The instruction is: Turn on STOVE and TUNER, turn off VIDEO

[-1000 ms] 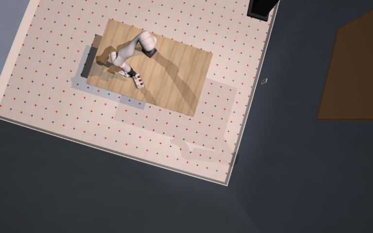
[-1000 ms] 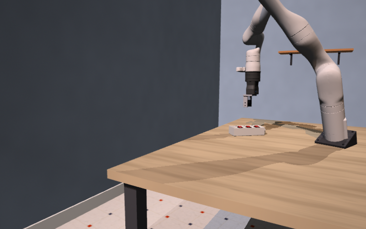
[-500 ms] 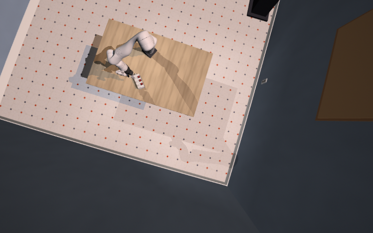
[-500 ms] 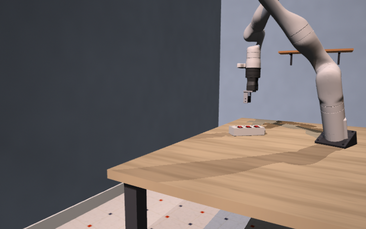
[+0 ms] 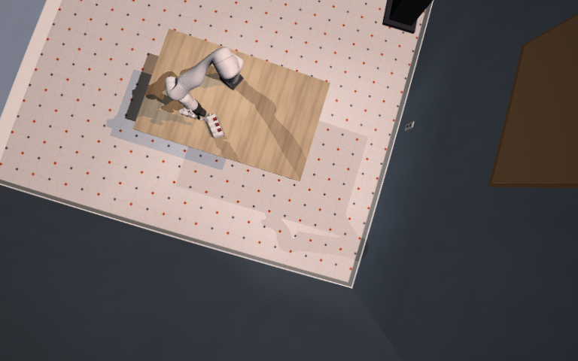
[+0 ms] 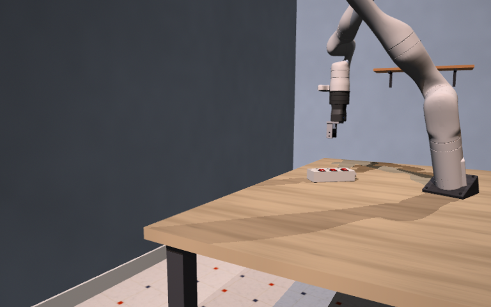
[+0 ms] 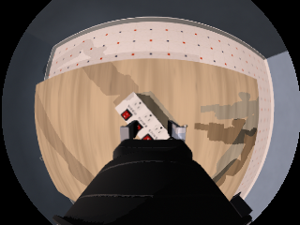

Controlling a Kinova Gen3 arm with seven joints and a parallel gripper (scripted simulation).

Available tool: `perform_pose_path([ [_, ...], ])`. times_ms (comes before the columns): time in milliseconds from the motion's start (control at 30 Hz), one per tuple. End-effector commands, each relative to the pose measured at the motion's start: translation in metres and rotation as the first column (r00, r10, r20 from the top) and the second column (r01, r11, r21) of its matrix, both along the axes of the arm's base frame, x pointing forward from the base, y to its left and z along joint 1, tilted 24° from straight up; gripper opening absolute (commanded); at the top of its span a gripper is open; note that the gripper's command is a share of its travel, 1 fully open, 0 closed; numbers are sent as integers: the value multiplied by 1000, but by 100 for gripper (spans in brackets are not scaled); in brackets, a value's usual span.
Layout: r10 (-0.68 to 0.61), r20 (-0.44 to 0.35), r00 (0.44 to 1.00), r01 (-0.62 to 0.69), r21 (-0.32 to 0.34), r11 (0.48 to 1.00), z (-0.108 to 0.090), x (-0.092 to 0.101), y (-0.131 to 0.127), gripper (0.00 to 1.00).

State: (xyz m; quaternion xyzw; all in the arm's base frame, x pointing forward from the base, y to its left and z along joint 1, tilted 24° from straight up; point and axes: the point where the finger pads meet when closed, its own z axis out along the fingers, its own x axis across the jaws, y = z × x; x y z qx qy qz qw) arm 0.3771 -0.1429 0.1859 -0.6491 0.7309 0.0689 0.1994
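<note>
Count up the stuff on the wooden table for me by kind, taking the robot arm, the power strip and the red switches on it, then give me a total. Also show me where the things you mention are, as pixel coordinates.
Robot arm (image 5: 193, 78) (image 6: 443, 119): 1
Power strip (image 5: 211, 128) (image 6: 331, 176) (image 7: 136, 103): 1
Red switches on the strip: 3
Total: 5

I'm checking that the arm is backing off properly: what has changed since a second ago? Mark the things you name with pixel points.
The gripper (image 5: 203, 116) (image 6: 331, 130) (image 7: 152, 127) has risen a little, farther above the power strip (image 5: 211, 126) (image 6: 331, 176) (image 7: 141, 112). Nothing was taken hold of or let go. The strip's place on the table (image 5: 264, 106) (image 6: 362, 253) (image 7: 187, 84) and the arm's base (image 5: 233, 86) (image 6: 471, 188) look unchanged.
</note>
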Motion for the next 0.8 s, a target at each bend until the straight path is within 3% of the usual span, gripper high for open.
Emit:
perform_pose_path([
  [0,-3,0,1000,3,0,1000,0,0,0,100],
  [400,-52,-20,998,52,13,999,-1,1,0,100],
  [767,-196,-87,977,200,44,979,-6,2,2,100],
])
